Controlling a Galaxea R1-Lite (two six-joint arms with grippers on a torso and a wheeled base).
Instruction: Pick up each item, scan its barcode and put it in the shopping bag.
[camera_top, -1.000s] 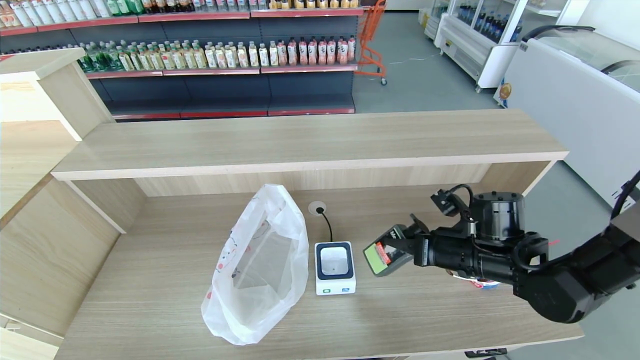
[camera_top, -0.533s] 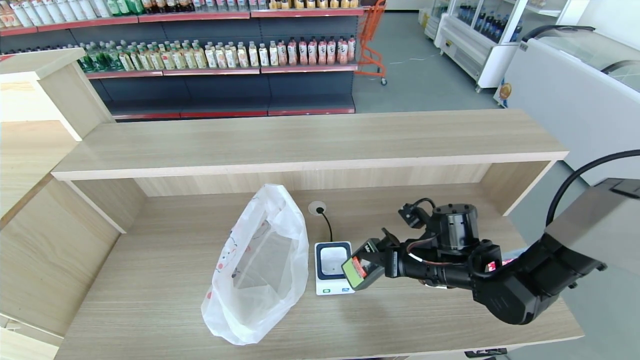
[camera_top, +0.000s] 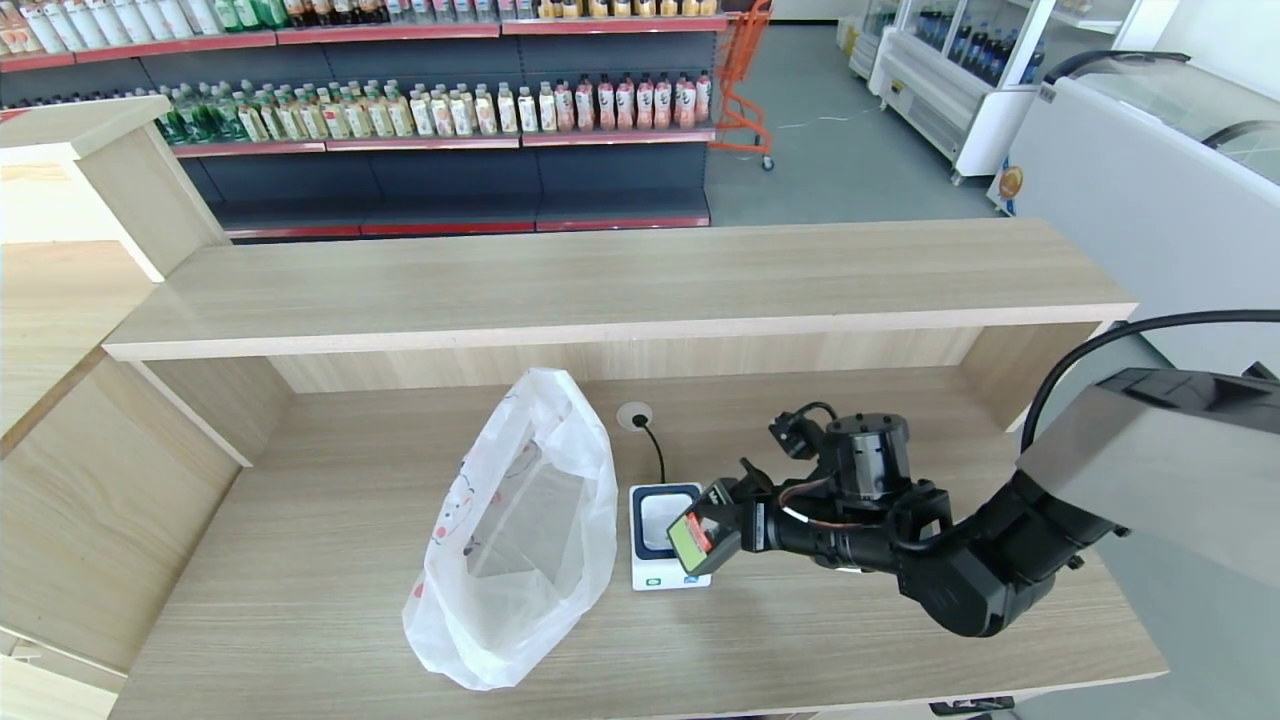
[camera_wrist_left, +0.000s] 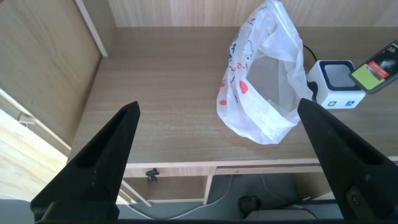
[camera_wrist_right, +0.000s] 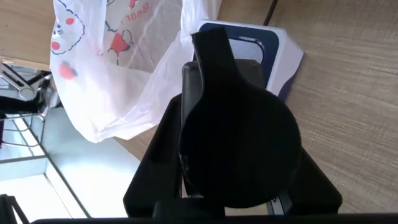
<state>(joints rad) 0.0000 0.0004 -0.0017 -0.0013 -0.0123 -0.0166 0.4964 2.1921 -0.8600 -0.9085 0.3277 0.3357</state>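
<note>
- Where the right gripper (camera_top: 712, 515) ends, a white box-shaped barcode scanner with a dark-rimmed glass top (camera_top: 655, 530) sits just under its fingertips, on the light wooden counter (camera_top: 850, 640).
- Past the scanner, further out from the fingertips, a white thin plastic shopping bag with red cartoon prints (camera_top: 520, 540) stands slumped close beside the scanner.
- Black cable (camera_top: 655, 450) runs from the scanner's back to a round grey grommet (camera_top: 634, 415), off to the side of the gripper.
- Raised wooden ledge (camera_top: 600, 280) walls the far side of the counter; store shelves of drink bottles (camera_top: 450, 110) are well beyond it.
- Only the held packet sits between the gripper and the scanner top.
- Right gripper fingers are clamped on a small flat green-faced packet with a red patch (camera_top: 690, 535), which overlaps the scanner's near-arm edge, face tilted up.
- Right arm comes across the counter roughly level, forearm low, wrist pointing at the bag.
- Left gripper (camera_wrist_left: 217, 107) hangs above the counter's near edge, fingers (camera_wrist_left: 106, 162) spread wide, holding nothing; bag, scanner and packet lie ahead of it.
</note>
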